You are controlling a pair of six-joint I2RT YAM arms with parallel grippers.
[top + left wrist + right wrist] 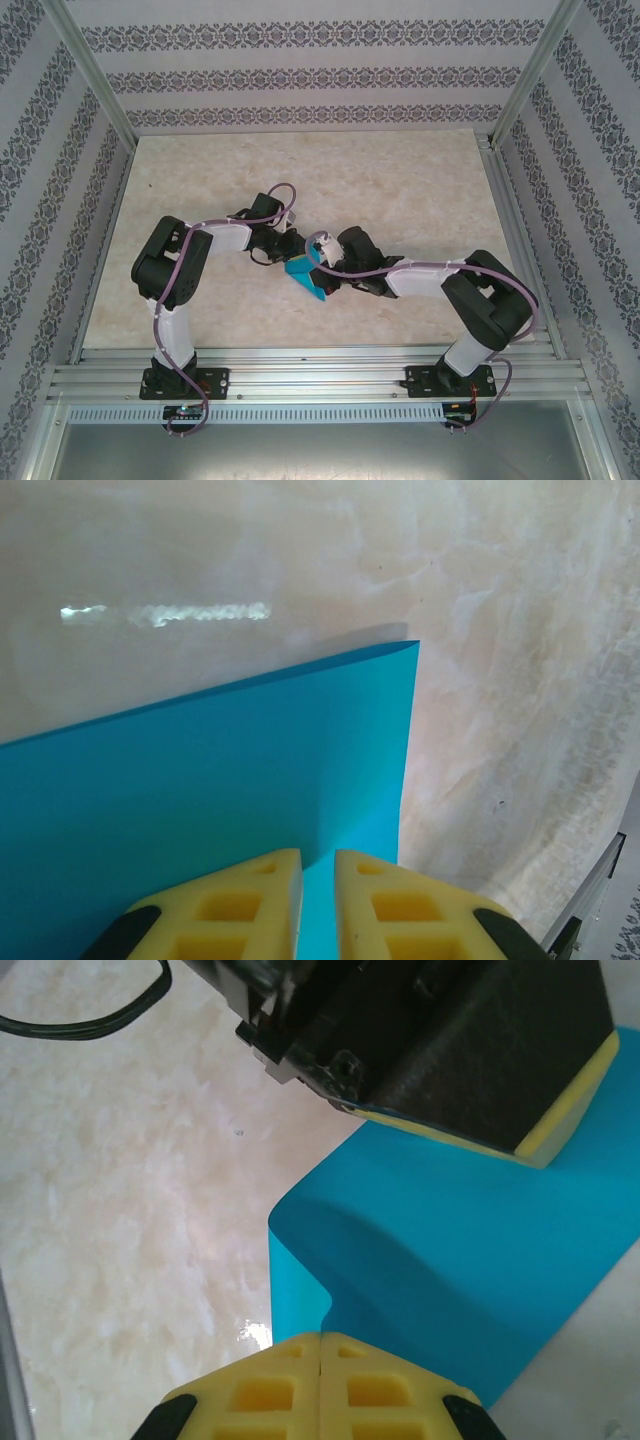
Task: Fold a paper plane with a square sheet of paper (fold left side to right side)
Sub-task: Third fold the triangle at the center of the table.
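Blue sheet of paper point(303, 280) is sitting about mid-surface point(400, 190), right where the two arms meet, and both sets of jaws are on it. Looking along the left wrist, the left jaws are nearly shut with just a thin slit, and the blue runs straight into that slit between the yellow pads point(250, 905), so they're pressing down on the sheet. The rest of the sheet stretches away from them to a sharp corner at the far right. The right jaws are shut tight with their pads point(385, 1390) touching. The paper curls up off the surface in a soft bend right to their tips, so it looks pinched there, with one side of the left jaws pressing on the sheet a bit further on. The left arm point(175, 265) has its elbow out left and its forearm reaching in to the right; the right arm point(480, 300) mirrors it from the other side. From above, the wrists cover most of the paper and only a small pointed blue bit pokes out. I honestly can't tell how many layers it's folded into, and the left wrist view cuts the sheet off at the left and bottom.
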